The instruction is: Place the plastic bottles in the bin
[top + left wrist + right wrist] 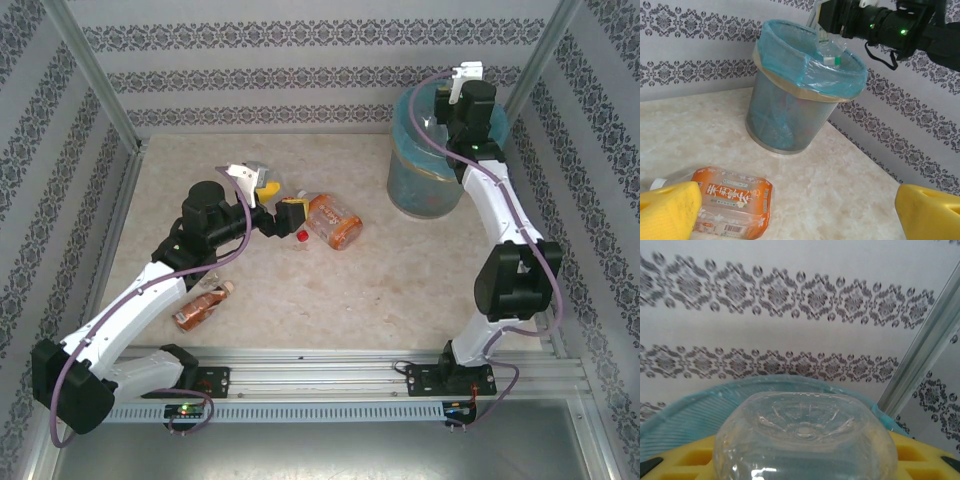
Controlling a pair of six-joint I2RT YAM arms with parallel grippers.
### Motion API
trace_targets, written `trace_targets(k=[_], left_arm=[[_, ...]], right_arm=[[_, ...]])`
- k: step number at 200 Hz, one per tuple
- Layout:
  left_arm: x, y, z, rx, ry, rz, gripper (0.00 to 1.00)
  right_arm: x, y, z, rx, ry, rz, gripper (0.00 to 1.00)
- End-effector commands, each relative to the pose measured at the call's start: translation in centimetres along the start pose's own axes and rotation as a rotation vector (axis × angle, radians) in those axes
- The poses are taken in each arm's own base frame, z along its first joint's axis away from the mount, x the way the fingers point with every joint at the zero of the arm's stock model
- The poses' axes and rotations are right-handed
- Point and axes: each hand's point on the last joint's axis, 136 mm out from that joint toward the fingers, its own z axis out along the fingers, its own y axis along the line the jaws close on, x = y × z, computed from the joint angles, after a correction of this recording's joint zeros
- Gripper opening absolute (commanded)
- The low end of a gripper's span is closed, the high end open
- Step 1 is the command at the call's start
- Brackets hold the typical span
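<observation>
Orange-label bottle [335, 222] beside left pincer [280, 201]

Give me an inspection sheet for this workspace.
Surface: beige marbled table.
Job's things: orange bottle and brown bottle lying on table; clear bottle held over bin.
Clutter: small red item by orange bottle, unclear.
Grippers: left gripper open near orange bottle; right gripper shut on clear bottle.
Cables: purple cables along both arms.
Surroundings: patterned walls, metal frame.
</observation>
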Motion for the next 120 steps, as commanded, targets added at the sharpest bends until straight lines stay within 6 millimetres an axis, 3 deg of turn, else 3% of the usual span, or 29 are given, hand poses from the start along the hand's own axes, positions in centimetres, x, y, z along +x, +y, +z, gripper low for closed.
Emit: trace_targets(k=[1, 34, 61, 76, 120], left_arm=[[-0.3, 0.4, -0.5, -0.03, -0.012, 0.022, 1.0], [0.3, 1.0, -0.8, -0.055, -0.016, 0.017, 1.0], [0.7, 1.1, -0.8, -0.063, 0.002, 0.018, 1.0], [0.7, 1.2, -0.8, -0.07, 0.004, 0.023, 1.0], [0.8, 1.5, -0.5, -0.076, 0.015, 0.028, 1.0]], right_arm=[[-0.1, -1.4, 1.3, 0.057, -0.025, 0.011, 0.38], [2.1, -2.6, 3.9, 0.075, 0.01, 0.005, 0.4], [3.6, -2.9, 4.6, 0.074, 0.042, 0.012, 0.54], [3.6, -3.0, 4.4, 0.073, 0.043, 0.018, 0.69], [2.8, -2.6, 4.3, 0.045, 0.033, 0.021, 0.76]])
